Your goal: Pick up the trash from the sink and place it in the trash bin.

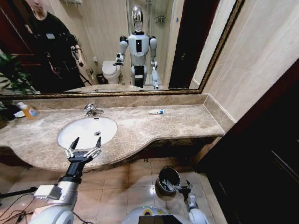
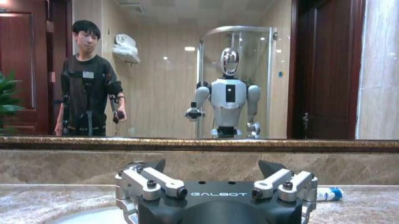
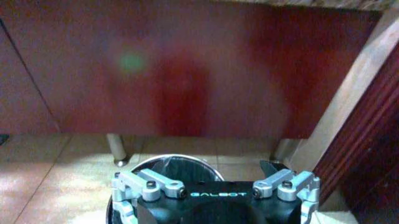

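While hanging well above the near rim of the sink (image 1: 107, 128), left gripper (image 1: 87, 142) spread wide, nothing between the fingers, dark tips aimed toward the mirror (image 1: 93, 46). Same spread from the left wrist (image 2: 212, 165): two pointed tips well apart, gripper body cut off by the frame edge, a pale sliver of sink (image 2: 87, 217) at the corner. At the sink's far rim, a chrome faucet (image 1: 92, 109), upright. One piece of trash in plain sight: a white-and-blue tube (image 1: 156, 112), flat on the marble counter (image 1: 187, 123), outside the sink, off to its right and close to the back ledge under the mirror. From the left wrist, same tube (image 2: 329, 193) with the white body and blue end showing just past a gripper finger. Far left on the counter, a bottle (image 1: 29, 111) of orange liquid, its neighbours partly cut off and hard to name. Down on the tiled floor (image 1: 121, 182), below the counter's front edge, the bin (image 1: 161, 171): round, shiny-rimmed, dark inside, pale crumpled trash in it. Right gripper (image 1: 180, 187) low, just beside the bin's near rim, too small to read from the head. From the right wrist (image 3: 209, 170), linkages splayed, one tip clear against the tile, the other lost against the dark liner of the bin (image 3: 174, 157); apart by the look of the links, clasping nothing visible. Beyond, a blurred red-brown cabinet front (image 3: 187, 70) and a metal leg (image 3: 115, 149).
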`<state>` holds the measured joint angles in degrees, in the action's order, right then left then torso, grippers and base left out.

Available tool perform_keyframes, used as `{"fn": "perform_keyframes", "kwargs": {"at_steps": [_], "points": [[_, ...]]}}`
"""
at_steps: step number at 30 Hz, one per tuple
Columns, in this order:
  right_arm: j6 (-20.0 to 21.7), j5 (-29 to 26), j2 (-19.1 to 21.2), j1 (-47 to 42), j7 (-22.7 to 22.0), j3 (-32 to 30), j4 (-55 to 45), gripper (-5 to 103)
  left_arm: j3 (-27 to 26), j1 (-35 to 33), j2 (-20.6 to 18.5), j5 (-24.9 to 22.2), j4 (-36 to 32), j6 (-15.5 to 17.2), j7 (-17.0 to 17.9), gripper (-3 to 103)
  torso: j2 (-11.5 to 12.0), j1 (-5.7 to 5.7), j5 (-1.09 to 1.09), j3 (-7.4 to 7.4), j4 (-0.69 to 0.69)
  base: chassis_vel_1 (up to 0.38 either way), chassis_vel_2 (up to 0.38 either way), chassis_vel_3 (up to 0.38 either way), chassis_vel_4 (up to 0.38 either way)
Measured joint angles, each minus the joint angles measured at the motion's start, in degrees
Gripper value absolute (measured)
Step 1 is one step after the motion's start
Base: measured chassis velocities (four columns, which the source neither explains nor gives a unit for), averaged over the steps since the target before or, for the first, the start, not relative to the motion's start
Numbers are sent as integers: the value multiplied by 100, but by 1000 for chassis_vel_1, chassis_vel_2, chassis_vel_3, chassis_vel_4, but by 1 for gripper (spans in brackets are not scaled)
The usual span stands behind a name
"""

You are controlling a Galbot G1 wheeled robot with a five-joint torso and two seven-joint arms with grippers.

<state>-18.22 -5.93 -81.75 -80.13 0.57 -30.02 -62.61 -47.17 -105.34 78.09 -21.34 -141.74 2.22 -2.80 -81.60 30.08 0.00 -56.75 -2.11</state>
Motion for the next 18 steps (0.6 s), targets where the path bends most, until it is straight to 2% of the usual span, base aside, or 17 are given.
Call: {"fn": "perform_keyframes", "kwargs": {"at_steps": [11,15,17,18], "points": [[88,-401,157,-497,-139,-44,-1032,100,0,0,0,0,0,0,0,100,0,0,-1,0,0,0,0,0,0],[144,-493,218,-795,-154,-94,-1772,100,0,0,0,0,0,0,0,100,0,0,1,0,0,0,0,0,0],[236,-634,338,-1139,-36,-128,-2635,100,0,0,0,0,0,0,0,100,0,0,0,0,-1,0,0,0,0],[236,-634,338,-1139,-36,-128,-2635,100,0,0,0,0,0,0,0,100,0,0,0,0,-1,0,0,0,0]]}}
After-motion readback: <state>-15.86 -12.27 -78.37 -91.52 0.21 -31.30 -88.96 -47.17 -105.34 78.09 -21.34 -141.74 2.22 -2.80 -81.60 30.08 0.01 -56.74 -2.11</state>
